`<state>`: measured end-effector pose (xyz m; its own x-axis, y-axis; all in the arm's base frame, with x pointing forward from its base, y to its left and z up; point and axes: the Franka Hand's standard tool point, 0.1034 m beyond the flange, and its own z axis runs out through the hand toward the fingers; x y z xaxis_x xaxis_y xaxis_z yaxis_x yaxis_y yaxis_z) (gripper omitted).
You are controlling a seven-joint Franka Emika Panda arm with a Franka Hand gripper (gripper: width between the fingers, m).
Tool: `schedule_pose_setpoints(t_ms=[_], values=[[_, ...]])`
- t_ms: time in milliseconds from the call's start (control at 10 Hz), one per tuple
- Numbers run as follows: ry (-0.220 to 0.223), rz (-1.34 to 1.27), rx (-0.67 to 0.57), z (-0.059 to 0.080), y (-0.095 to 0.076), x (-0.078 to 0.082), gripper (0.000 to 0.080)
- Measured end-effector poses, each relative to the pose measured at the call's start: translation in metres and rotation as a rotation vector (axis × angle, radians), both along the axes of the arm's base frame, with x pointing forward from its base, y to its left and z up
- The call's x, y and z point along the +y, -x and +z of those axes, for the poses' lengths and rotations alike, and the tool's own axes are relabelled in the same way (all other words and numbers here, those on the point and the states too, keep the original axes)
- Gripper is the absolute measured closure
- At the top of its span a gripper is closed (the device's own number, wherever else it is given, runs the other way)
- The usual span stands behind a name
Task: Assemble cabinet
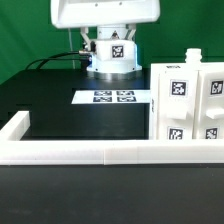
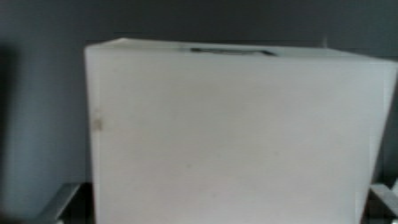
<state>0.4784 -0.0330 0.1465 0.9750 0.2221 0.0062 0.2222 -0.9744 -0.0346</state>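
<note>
1. Currently, a white block is filling the wrist view and the large white boxy cabinet body (image 2: 231, 130) is standing at three o'clock from the flat white marker board (image 1: 113, 97) on the black bench (image 1: 50, 100).
2. The claw (image 2: 222, 203) is holding the white block, fingers (image 2: 64, 203) wide.
3. An off-centre squeeze is risking twisting or tipping it.

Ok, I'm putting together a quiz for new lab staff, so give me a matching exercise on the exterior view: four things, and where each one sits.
Things:
1. marker board
2. border rail
3. cabinet parts
4. robot base

Places:
A. standing at the exterior view's right
B. at the far side, centre
C. lying flat in the middle
D. along the near edge

Pairs: 1-C, 2-D, 3-A, 4-B
</note>
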Motion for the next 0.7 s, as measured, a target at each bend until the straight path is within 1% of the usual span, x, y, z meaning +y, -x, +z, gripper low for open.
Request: schedule_pose_setpoints(t_ms=[100,500,700], values=[[-0.003,-0.010,-0.001,0.0020,-0.0105,0.0032,0.0235],[-0.003,-0.011,0.005,-0.0006,-0.0087,0.0023,0.0235],[-0.003,-0.006,0.015,-0.0041,-0.0092,0.0031,0.0235]])
